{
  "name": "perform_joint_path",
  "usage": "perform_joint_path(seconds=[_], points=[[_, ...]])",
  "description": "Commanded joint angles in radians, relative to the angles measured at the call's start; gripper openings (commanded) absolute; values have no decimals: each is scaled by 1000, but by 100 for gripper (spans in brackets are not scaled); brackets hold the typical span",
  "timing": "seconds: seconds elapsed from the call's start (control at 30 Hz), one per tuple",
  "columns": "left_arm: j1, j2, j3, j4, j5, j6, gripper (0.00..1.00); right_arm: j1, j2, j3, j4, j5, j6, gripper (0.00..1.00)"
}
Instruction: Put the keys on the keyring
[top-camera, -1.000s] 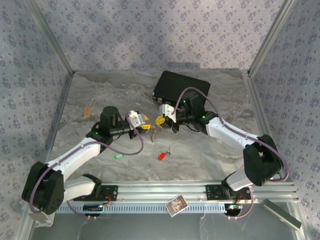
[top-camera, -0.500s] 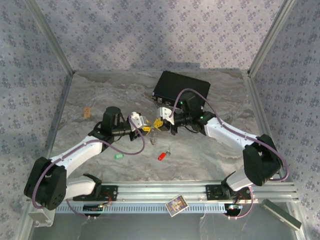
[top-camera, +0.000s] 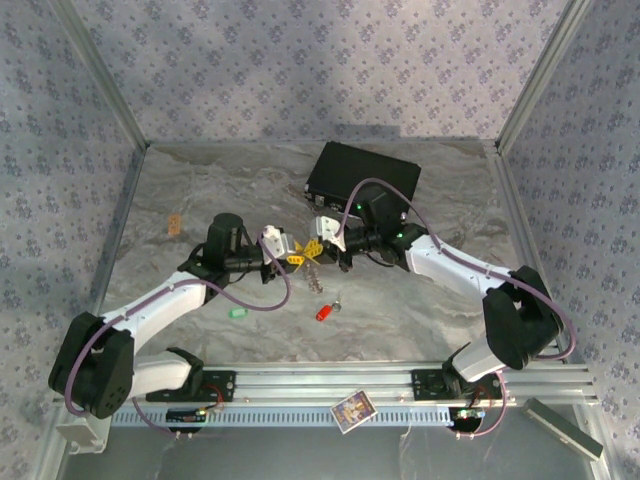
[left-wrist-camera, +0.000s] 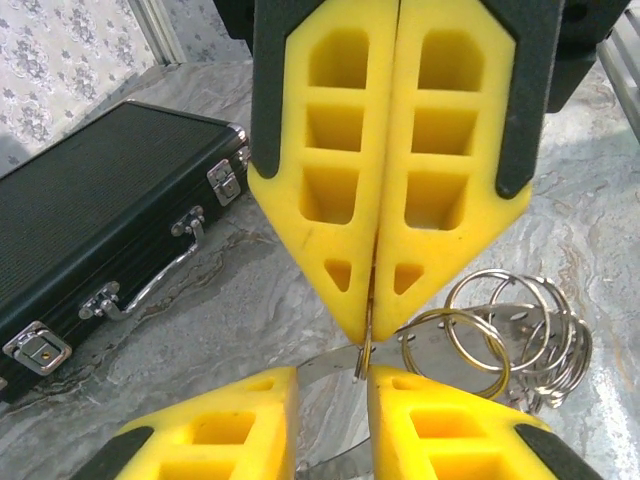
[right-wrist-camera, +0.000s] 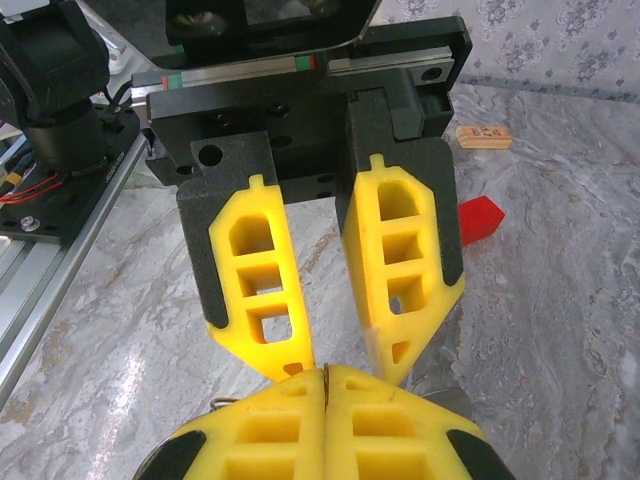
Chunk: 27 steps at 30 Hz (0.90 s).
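The keyring (top-camera: 316, 272), a chain of silvery rings (left-wrist-camera: 560, 350), hangs just above the marble table top from my right gripper (top-camera: 320, 247), which is shut on one ring (right-wrist-camera: 325, 378). My left gripper (top-camera: 296, 256) faces it tip to tip, and its yellow fingers (left-wrist-camera: 210, 430) stand apart on either side of the pinched ring with nothing gripped between them. In the right wrist view the left gripper's fingers (right-wrist-camera: 262, 290) show a clear gap. The red key (top-camera: 323, 312) (right-wrist-camera: 478, 217) and the green key (top-camera: 237, 312) lie loose on the table nearer the arm bases.
A black case (top-camera: 362, 172) (left-wrist-camera: 90, 220) with metal latches lies at the back, behind the right arm. A small wooden block (top-camera: 175, 224) (right-wrist-camera: 484, 135) sits at the far left. An aluminium rail (top-camera: 320, 382) runs along the near edge.
My left gripper has moved right to meet the right gripper's tip, and its fingers have drawn a little closer together. The right gripper has shifted slightly left with the keyring.
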Motion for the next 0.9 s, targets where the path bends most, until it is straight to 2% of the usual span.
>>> perform_joint_path(seconds=[0.0,0.17,0.47,0.57,0.6,0.77,0.87], points=[[-4,3,9,24,44,2,22,10,6,33,15,-20,7,0],[-5,1,11,34,52,-8,22,18,12,29,31,-18,19,0],[-7,-1,10,48,49,-9,6,22,14,26,33,-16,35,0],[-6,-8,8,40,38,3,1,5,-2,18,22,31,35,22],[-8,-12,8,36,30,7,0,-6,-14,10,23,36,36,25],[-30,-40,15,-40,-54,73,0,-66,-102,-11,-79,64,-11,29],[-50,-42,27,-93,-93,121,0,-45,-124,3,-199,147,-87,29]])
